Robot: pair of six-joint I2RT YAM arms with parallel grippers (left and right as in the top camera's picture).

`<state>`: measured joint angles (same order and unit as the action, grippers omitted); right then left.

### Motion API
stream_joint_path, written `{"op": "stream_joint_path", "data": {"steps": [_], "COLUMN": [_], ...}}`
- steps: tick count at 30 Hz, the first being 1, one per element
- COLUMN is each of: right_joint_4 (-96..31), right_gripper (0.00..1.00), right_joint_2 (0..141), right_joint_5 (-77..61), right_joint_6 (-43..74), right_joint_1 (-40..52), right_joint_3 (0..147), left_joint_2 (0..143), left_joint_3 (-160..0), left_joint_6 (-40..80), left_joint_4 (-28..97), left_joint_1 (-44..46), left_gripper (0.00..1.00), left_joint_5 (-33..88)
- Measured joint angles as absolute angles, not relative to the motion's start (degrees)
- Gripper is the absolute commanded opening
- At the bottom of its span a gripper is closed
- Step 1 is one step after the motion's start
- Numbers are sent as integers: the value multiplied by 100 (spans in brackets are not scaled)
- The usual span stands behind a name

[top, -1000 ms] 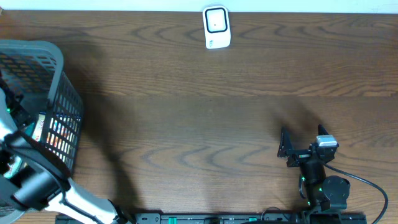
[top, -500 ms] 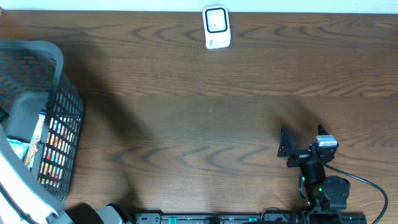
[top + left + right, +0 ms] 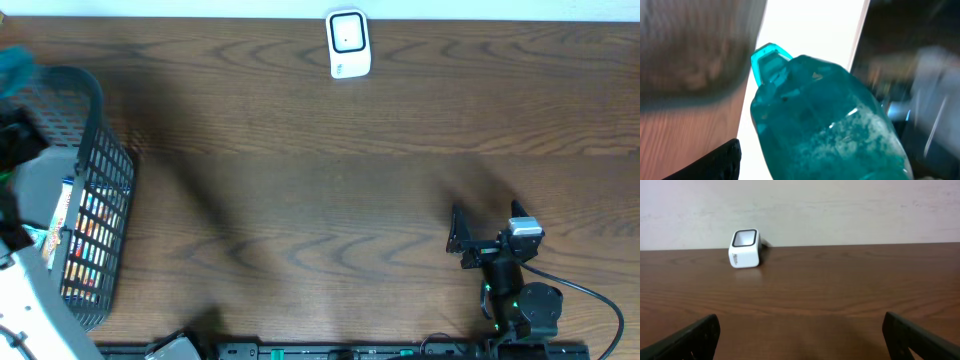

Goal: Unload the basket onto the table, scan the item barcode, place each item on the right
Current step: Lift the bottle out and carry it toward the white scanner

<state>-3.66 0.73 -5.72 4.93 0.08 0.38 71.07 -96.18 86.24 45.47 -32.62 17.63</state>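
A translucent teal bottle (image 3: 825,120) with a teal flip cap fills the left wrist view, blurred by motion. My left gripper (image 3: 810,167) is shut on its body. Only one black finger (image 3: 715,160) shows, at the lower left. From overhead the bottle is a teal smear (image 3: 15,62) at the far left edge, above the basket's back rim. The white scanner (image 3: 348,44) with a dark-framed pale window stands at the table's far edge, and also shows as the scanner (image 3: 745,248) in the right wrist view. My right gripper (image 3: 487,224) rests open near the front right, with nothing between its fingers (image 3: 690,337).
A grey mesh basket (image 3: 105,165) stands at the left edge and holds a colourful printed package (image 3: 85,235) and other items. My white left arm (image 3: 30,310) crosses its near side. A pale wall runs behind the scanner.
My left arm has lifted out of the basket and swung towards the far left corner, carrying the teal bottle. The right arm has stayed still.
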Motion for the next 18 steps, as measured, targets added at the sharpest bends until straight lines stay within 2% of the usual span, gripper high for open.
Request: {"op": "stream_joint_path", "data": {"steps": [6, 13, 18], "right_joint_4": [-366, -366, -366], "right_gripper": [99, 99, 99], "right_joint_2": [73, 73, 73], "right_joint_5": [-572, -569, -569], "right_joint_6": [491, 493, 493], "right_joint_1": [8, 8, 8], "right_joint_3": [38, 38, 38], "left_joint_2": [7299, 7804, 8484], "left_joint_3": [-9618, -9618, -9618], "left_joint_6": [8560, 8106, 7732], "left_joint_4": [4541, 4578, 4799], "left_joint_1": [-1741, -10, 915], "left_gripper": [46, 46, 46], "left_joint_5": [2191, 1761, 1428]}}
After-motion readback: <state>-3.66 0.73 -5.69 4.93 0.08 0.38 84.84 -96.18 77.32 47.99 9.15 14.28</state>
